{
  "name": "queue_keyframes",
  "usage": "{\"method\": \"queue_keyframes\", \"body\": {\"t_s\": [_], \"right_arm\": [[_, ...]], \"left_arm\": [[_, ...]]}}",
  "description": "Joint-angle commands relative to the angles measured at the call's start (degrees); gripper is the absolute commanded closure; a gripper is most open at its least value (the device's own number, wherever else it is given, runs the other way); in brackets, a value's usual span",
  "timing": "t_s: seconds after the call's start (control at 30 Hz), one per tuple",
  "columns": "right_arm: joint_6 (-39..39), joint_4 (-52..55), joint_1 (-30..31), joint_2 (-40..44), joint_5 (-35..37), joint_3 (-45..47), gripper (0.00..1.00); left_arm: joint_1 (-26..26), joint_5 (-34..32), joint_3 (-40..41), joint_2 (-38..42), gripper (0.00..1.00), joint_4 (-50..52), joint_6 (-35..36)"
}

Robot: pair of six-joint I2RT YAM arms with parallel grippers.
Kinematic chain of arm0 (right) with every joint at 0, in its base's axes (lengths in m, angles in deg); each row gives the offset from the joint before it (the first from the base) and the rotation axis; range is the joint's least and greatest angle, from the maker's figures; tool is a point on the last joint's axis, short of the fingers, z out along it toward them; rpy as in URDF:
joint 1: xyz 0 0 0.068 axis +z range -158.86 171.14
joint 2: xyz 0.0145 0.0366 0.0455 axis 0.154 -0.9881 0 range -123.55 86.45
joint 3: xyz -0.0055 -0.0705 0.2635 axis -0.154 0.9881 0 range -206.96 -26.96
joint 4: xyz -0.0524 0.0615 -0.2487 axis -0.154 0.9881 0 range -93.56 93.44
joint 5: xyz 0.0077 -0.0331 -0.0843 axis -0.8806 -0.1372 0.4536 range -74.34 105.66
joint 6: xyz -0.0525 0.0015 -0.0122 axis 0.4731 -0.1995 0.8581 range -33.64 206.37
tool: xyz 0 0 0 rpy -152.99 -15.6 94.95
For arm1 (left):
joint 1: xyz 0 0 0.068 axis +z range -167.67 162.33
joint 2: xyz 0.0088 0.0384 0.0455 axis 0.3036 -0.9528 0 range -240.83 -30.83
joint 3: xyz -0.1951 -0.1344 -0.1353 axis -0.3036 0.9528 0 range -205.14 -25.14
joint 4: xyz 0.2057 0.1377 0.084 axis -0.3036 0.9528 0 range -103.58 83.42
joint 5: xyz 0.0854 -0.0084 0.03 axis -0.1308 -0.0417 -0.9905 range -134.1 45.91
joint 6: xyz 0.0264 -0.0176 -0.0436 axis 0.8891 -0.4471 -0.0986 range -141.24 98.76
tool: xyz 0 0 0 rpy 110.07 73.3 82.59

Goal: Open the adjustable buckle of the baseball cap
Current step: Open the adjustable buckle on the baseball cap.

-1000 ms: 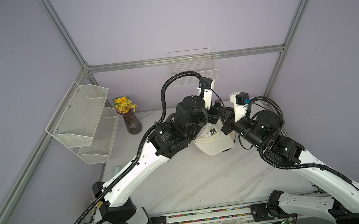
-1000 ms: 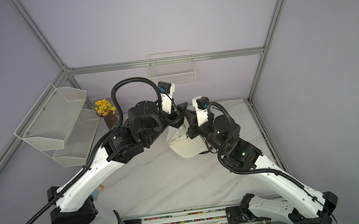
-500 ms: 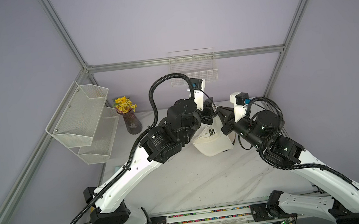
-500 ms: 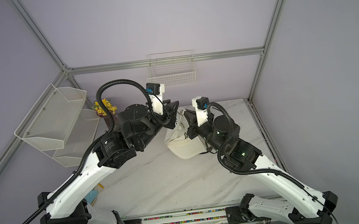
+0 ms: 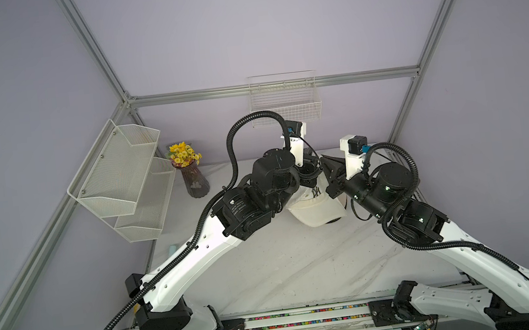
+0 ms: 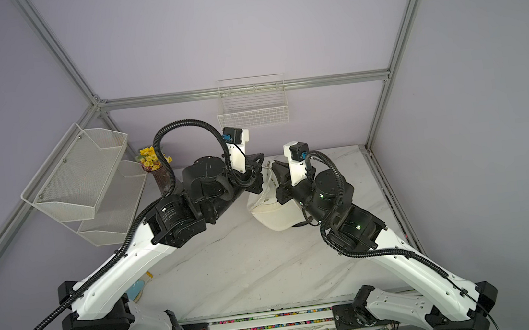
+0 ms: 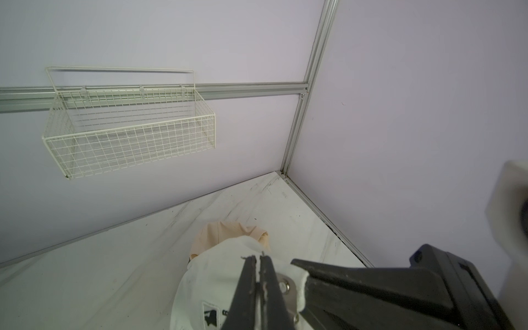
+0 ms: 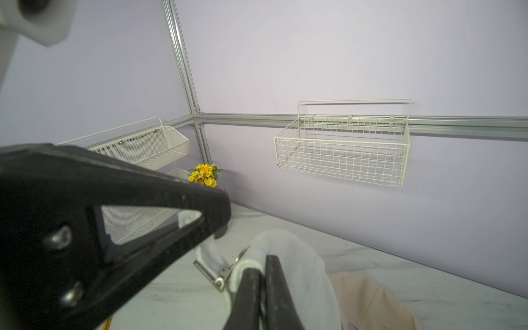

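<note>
A white baseball cap [image 5: 316,208] [image 6: 273,214] is held up off the marble table [image 5: 284,265] at the rear centre, between both arms. My right gripper [image 8: 261,261] [image 6: 276,165] is shut on the cap's padded back band. The metal buckle [image 8: 220,276] [image 7: 286,286] hangs just beside it. My left gripper [image 7: 260,257] [image 6: 260,160] is shut on the thin white strap [image 8: 187,217] that runs out of the buckle. The two grippers' tips sit almost against each other above the cap. How the buckle's clasp stands is hard to make out.
A beige cloth [image 7: 228,235] [image 8: 371,300] lies on the table behind the cap. A wire basket [image 5: 285,107] hangs on the back wall. A mesh shelf [image 5: 122,175] is on the left wall, with a vase of yellow flowers [image 5: 191,174] beside it.
My left gripper's jaws have come together on the strap; they stood apart a second ago. The left arm swayed left and back. The right gripper has held the cap still.
</note>
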Motion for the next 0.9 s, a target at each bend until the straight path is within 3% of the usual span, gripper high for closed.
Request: {"method": "queue_keyframes", "body": {"t_s": [0.0,0.53,0.87], "right_arm": [[-1.2,-5.9,0.5,1.1,1.5,-1.2,1.0],[-7.5,-15.0,0.5,1.5,4.5,-1.6,1.0],[-8.6,-16.9,0.5,1.7,6.0,-2.2,1.0]], "left_arm": [[0.1,2.9,3.4,2.3,1.0,-1.0,-3.9],[-2.2,7.0,19.0,5.0,1.0,-7.9,-11.5],[-3.6,3.8,24.0,9.7,1.0,-10.8,-12.1]]}}
